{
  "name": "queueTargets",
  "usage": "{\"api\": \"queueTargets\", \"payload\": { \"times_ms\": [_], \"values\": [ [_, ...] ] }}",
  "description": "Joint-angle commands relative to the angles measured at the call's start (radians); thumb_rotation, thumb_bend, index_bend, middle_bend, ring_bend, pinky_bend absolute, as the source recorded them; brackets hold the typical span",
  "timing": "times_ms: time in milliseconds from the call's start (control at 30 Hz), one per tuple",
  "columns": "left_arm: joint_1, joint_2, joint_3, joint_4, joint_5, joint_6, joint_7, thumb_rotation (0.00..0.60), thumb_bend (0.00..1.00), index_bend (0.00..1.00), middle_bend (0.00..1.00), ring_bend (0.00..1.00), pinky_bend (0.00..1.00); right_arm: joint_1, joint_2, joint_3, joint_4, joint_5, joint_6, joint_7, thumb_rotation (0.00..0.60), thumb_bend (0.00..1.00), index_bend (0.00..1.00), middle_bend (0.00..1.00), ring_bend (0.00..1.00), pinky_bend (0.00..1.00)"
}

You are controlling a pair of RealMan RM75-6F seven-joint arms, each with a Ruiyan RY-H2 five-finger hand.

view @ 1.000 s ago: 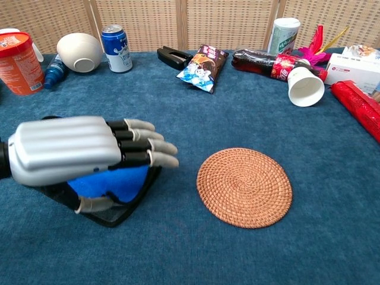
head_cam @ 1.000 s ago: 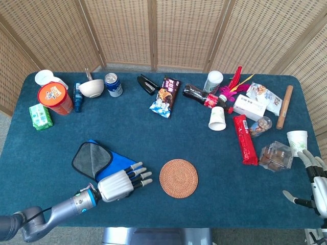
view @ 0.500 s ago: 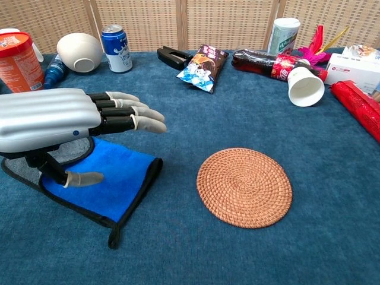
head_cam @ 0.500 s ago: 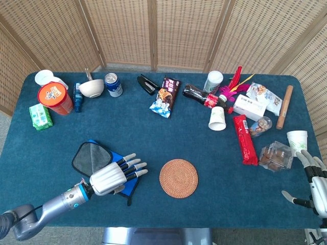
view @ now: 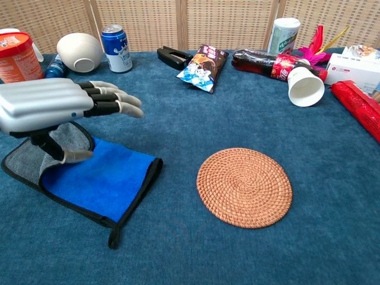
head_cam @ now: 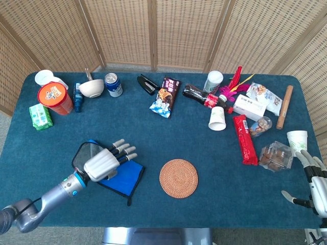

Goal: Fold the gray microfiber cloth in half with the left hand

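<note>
The cloth lies at the front left of the table, edged in black. Its gray side [head_cam: 87, 154] [view: 25, 165] shows on the left and its blue side [head_cam: 122, 176] [view: 104, 183] on the right. My left hand [head_cam: 104, 161] [view: 52, 104] hovers over the gray part with fingers stretched out toward the right and nothing held. Its thumb hangs down close to where gray meets blue; I cannot tell if it touches. My right hand [head_cam: 313, 178] stays at the table's right front edge, fingers spread and empty.
A round woven coaster [head_cam: 178, 177] [view: 244, 187] lies right of the cloth. Along the back left stand an orange tub [head_cam: 53, 98], a white bowl [view: 79, 51] and a can [view: 115, 40]. A snack bag [head_cam: 164, 96], bottle, cups and packets crowd the back and right.
My left hand drew back leftward and rose off the cloth. The blue part, covered by the hand before, now lies spread flat in full view.
</note>
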Motion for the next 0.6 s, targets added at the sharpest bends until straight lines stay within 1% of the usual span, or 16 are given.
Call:
{"api": "queueTargets", "payload": {
  "times_ms": [33,233,600],
  "values": [
    [-0.003,-0.003,-0.033,0.039,-0.063,-0.039,-0.006,0.600,0.43,0.13,0.00,0.00,0.00,0.000,-0.001,0.000,0.000,0.000,0.000,-0.002,0.600,0.00,0.00,0.00,0.00,0.00],
    [-0.015,-0.016,-0.053,0.081,-0.121,-0.087,-0.008,0.600,0.43,0.18,0.00,0.00,0.00,0.001,-0.002,-0.001,-0.001,0.001,-0.002,-0.006,0.600,0.00,0.00,0.00,0.00,0.00],
    [-0.026,-0.045,-0.063,0.138,-0.184,-0.146,0.015,0.600,0.43,0.26,0.00,0.00,0.00,0.005,-0.003,0.000,0.002,0.010,-0.012,-0.004,0.600,0.00,0.00,0.00,0.00,0.00]
  ]
}}
